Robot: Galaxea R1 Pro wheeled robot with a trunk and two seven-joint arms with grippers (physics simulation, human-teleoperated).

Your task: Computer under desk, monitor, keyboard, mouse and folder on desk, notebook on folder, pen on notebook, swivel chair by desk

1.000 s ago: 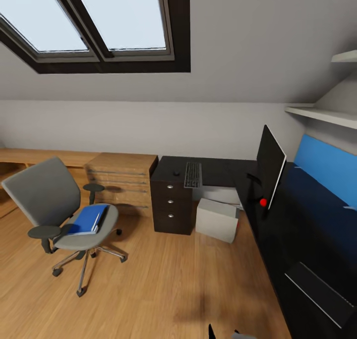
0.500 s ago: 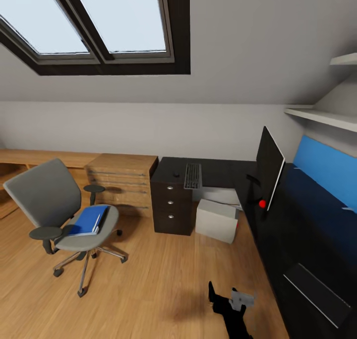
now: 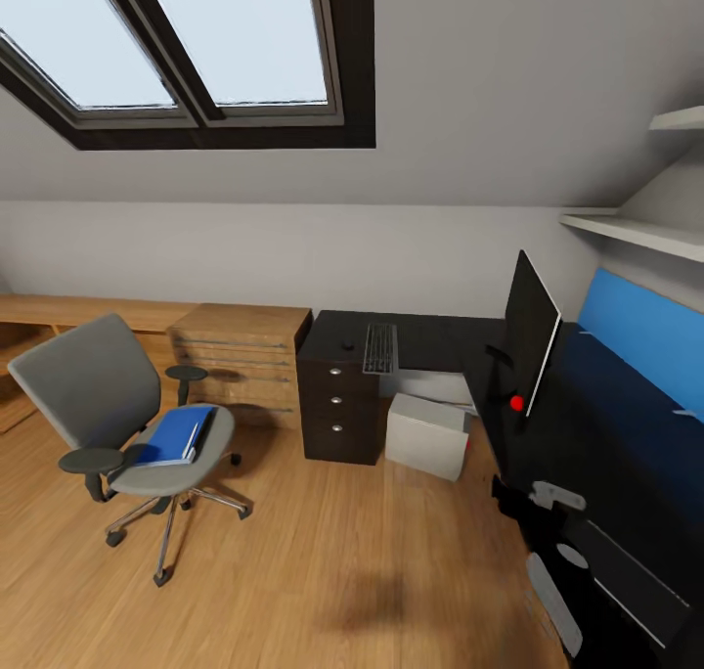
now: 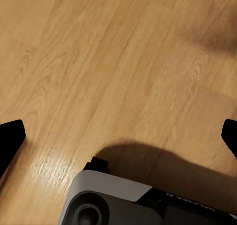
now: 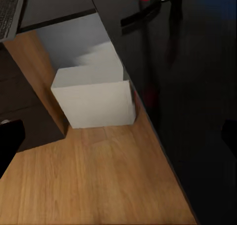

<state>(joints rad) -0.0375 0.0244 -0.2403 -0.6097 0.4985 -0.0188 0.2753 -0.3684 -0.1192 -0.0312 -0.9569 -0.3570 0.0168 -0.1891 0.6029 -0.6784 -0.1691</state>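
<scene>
The head view shows the folder (image 3: 174, 435) on the swivel chair (image 3: 117, 415); the right wrist view shows the computer (image 5: 94, 94) under the bench (image 5: 163, 62). Both claws are spread and hold nothing.

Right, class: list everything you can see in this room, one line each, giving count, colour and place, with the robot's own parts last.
Desk: one, black, L-shaped along the right wall and back.
Monitor: one, black, upright on the desk.
Keyboard: one, black keys, on the desk's back section.
Mouse: one, black, left of the keyboard.
Computer: one, light grey, on the floor under the desk.
Chair: one, grey, on the floor at left.
Folder: one, blue, on the chair seat.
Dresser: one, wooden, left of the desk.
Skylight: one, dark-framed, in the sloped ceiling.
Right hand: one, black and grey, by the desk edge.
</scene>
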